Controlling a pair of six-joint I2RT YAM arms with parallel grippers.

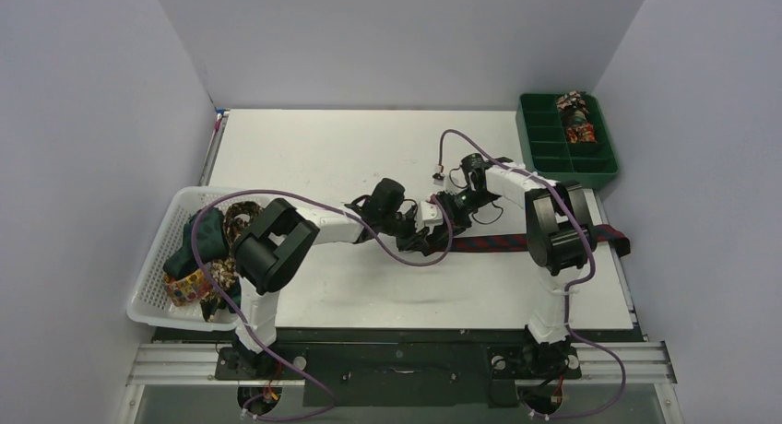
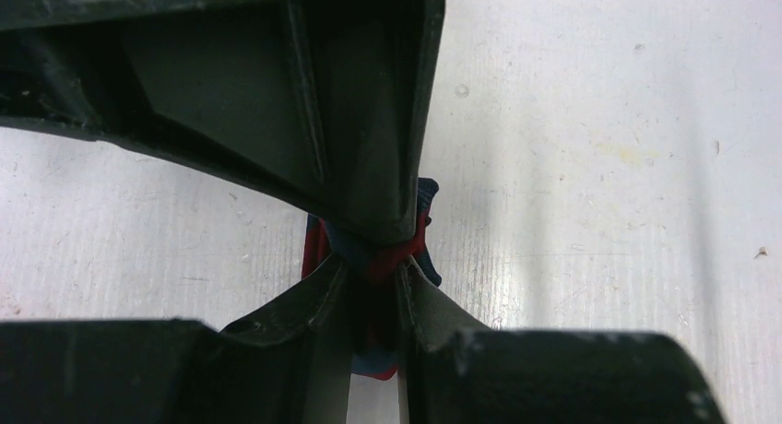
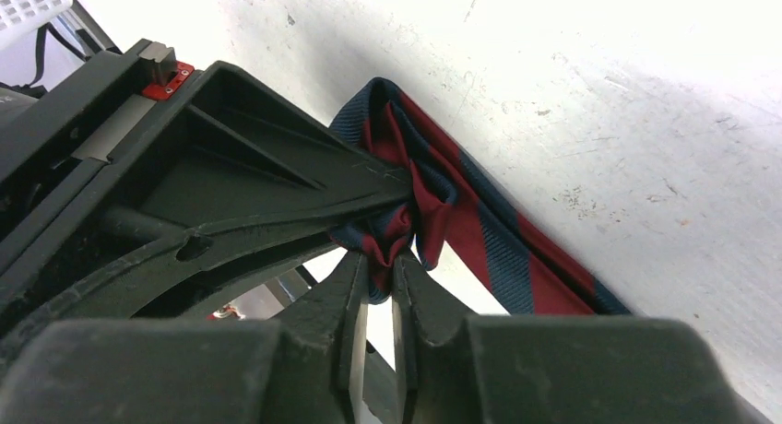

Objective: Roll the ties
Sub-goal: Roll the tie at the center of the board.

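There were two robot arms, a left arm (image 1: 277, 244) and a right arm (image 1: 553, 226). They met near the middle of the white bench (image 1: 323, 147).

One striped tie (image 1: 498, 244) lay out on the bench. It was dark blue with red stripes. The left jaws were squeezed tight on a bunched-up bit at its end. The right jaws pinched the same bunch, tip to tip with the left jaws. From the jaws, the rest of the tie lay flat and ran off to the right, under the right arm, as far as the bench's edge.

One white basket (image 1: 148, 290) sat well apart from the left jaws, out on the left side. It held a heap of ties (image 1: 207, 235). I could pick out a dark green one, a brown and gold one and one with many colours, but the heap was too tangled to count.

One green tray (image 1: 553, 161) with many little boxes stood beyond the right jaws, in the far right corner. About three rolled ties (image 1: 576, 120) sat in a row in it, too small to count for sure.
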